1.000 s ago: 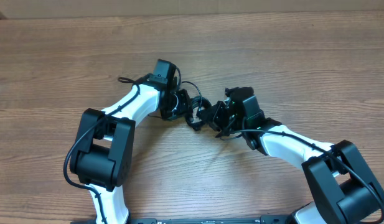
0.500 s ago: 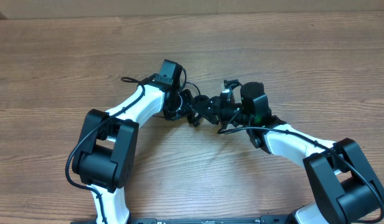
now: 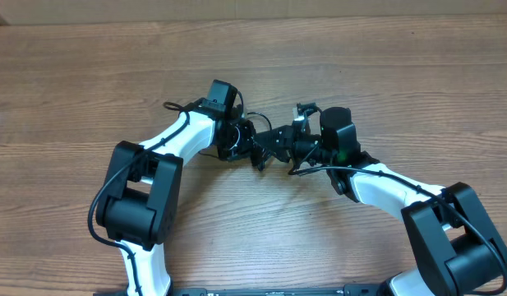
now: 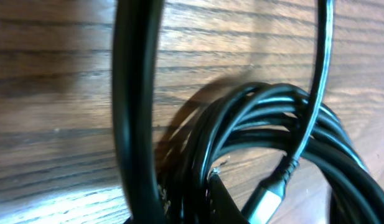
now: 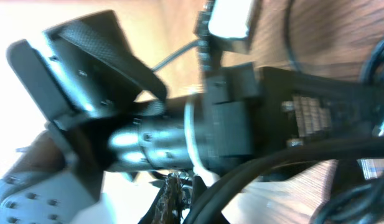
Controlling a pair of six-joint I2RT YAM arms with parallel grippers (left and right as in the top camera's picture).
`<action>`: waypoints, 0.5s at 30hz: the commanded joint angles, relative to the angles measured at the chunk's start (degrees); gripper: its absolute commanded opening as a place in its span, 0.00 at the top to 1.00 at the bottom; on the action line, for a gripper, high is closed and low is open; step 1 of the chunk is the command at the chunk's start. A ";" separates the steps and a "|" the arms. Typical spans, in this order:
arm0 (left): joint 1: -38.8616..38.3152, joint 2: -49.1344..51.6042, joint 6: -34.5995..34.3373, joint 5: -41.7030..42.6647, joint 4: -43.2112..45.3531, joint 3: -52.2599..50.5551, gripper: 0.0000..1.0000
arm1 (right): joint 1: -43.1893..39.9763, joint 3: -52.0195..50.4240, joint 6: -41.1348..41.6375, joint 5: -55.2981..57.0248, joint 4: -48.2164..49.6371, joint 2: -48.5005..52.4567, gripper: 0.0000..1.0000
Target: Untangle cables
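Cables (image 3: 260,156), thin black cords in a knotted bundle, are sitting at about the counter's (image 3: 384,66) middle, wedged between the two sets of jaws. Up close, the loops are overlapping above the wood grain, with a silver-tipped plug end (image 4: 266,198) poking out low. Left jaws are staying closed just left of the counter's middle, right jaws closed just right of it. I can't tell if either is pinching a cord, as the contact is hidden. Left arm (image 3: 179,136) and right arm (image 3: 384,185) are reaching in from the counter's near edge.
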 commanded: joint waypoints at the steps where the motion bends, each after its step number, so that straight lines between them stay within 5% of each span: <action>1: -1.84 0.68 -3.67 -12.55 -0.79 -0.57 0.96 | -0.39 0.98 7.50 -3.74 6.88 -1.11 0.96; 8: -2.64 0.68 -5.18 -16.85 -0.94 -0.55 0.96 | -1.73 0.98 5.16 -9.35 11.85 -1.11 0.96; 15: -2.62 0.68 -1.84 -18.60 -0.72 -0.55 0.96 | -4.50 0.96 -7.52 -8.31 -4.74 -1.11 0.96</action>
